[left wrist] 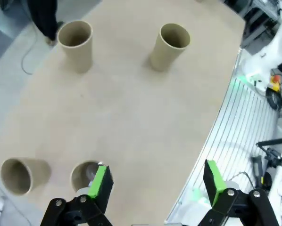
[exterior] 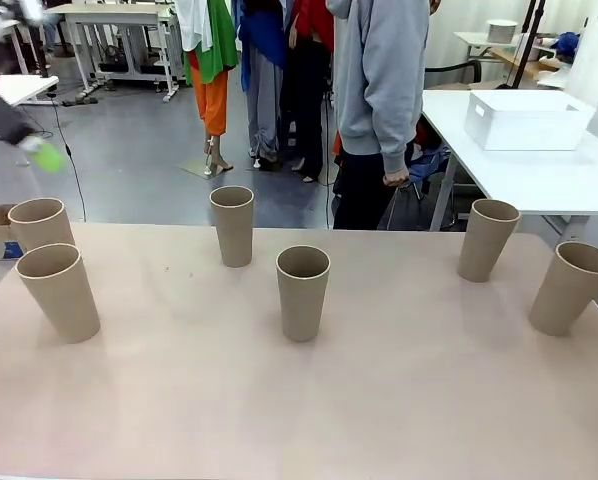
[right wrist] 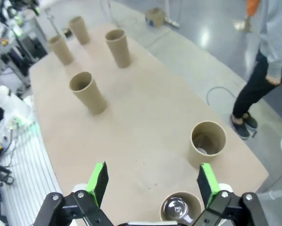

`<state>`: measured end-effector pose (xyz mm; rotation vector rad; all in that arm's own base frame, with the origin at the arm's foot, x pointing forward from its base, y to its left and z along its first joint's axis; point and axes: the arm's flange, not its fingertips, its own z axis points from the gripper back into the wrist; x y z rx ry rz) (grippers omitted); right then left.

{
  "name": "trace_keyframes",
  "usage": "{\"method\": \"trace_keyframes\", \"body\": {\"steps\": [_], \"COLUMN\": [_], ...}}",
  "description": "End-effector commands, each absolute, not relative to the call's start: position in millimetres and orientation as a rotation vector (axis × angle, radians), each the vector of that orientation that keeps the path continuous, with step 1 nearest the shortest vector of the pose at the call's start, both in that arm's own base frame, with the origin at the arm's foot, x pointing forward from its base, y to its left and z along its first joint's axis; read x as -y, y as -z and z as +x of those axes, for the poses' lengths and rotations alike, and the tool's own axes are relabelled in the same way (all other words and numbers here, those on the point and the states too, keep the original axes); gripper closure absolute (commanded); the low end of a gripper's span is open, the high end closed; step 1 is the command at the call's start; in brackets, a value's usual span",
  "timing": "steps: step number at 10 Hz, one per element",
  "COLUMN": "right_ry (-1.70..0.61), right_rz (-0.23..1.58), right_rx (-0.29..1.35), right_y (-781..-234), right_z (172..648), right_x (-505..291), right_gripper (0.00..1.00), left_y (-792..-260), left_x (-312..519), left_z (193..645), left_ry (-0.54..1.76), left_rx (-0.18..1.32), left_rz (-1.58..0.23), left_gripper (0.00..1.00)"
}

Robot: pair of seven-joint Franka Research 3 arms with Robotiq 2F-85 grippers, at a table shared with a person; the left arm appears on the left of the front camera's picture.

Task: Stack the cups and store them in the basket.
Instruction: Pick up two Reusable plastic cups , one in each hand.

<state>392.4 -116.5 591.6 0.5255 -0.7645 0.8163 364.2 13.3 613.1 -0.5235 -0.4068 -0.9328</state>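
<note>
Inspecting the work area: 6 cups (exterior: 303,292) stand upright, mouths up, spread well apart across the tan table (exterior: 279,410), with 2 near its left end, 2 about the middle and 2 near its right end. None is nested in another. The basket (exterior: 527,118) sits on a separate white table (exterior: 539,185) beyond the far right corner, well apart from all 6 cups. A person (exterior: 379,80) stands at the far side, hands off the cups.

Left gripper (left wrist: 156,184): jaws spread wide, nothing between them, hanging over the table's near edge, with 1 cup partly behind one green pad (left wrist: 99,181).

Right gripper (right wrist: 152,184): jaws likewise wide apart and empty, with 1 cup close below and another just beyond it.

Handling assessment (a judgement, not an observation): the cups look like matte cardboard, so they are probably light, thin-walled and easy to dent under a hard squeeze. The dull surface should give the pads fair friction. Tall on a narrow base, each cup is likely to tip if nudged sideways.

Recommended hold: across the upper body just under the rim, where the wall should be stiffest, or 1 finger inside and 1 outside the rim. The taper should let 1 cup drop into the next if lowered straight and centred.
</note>
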Motion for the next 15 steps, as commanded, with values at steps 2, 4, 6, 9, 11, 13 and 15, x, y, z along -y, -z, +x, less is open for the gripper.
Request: {"method": "trace_keyframes", "body": {"steps": [2,4,6,9,11,13,15], "right_ry": [-0.87,-0.887,-0.876,-0.878,-0.847,-0.832,-0.885], "right_rz": [0.588,0.594,0.592,0.601,0.602,0.612,0.617], "right_rx": [0.802,0.822,0.852,0.891,0.885,0.891,0.931], "right_y": [-565,-558,-557,-560,-560,-558,-561], "right_z": [392,387,379,374,376,374,372], "right_x": [121,124,127,127,128,130,127], "right_gripper": [0.0,0.0,0.0,0.0,0.0,0.0,0.0], "left_y": [-614,-599,-592,-582,-576,-578,-582], "left_x": [-61,-57,-62,-59,-61,-77,-84], "left_z": [339,315,301,290,297,297,297], "left_ry": [0.982,1.034,1.074,1.104,1.103,1.103,1.092], "left_rx": [0.577,0.664,0.748,0.806,0.778,0.802,0.834], "left_rz": [-0.533,-0.478,-0.469,-0.469,-0.477,-0.462,-0.448], "left_gripper": [0.0,0.0,0.0,0.0,0.0,0.0,0.0]}}
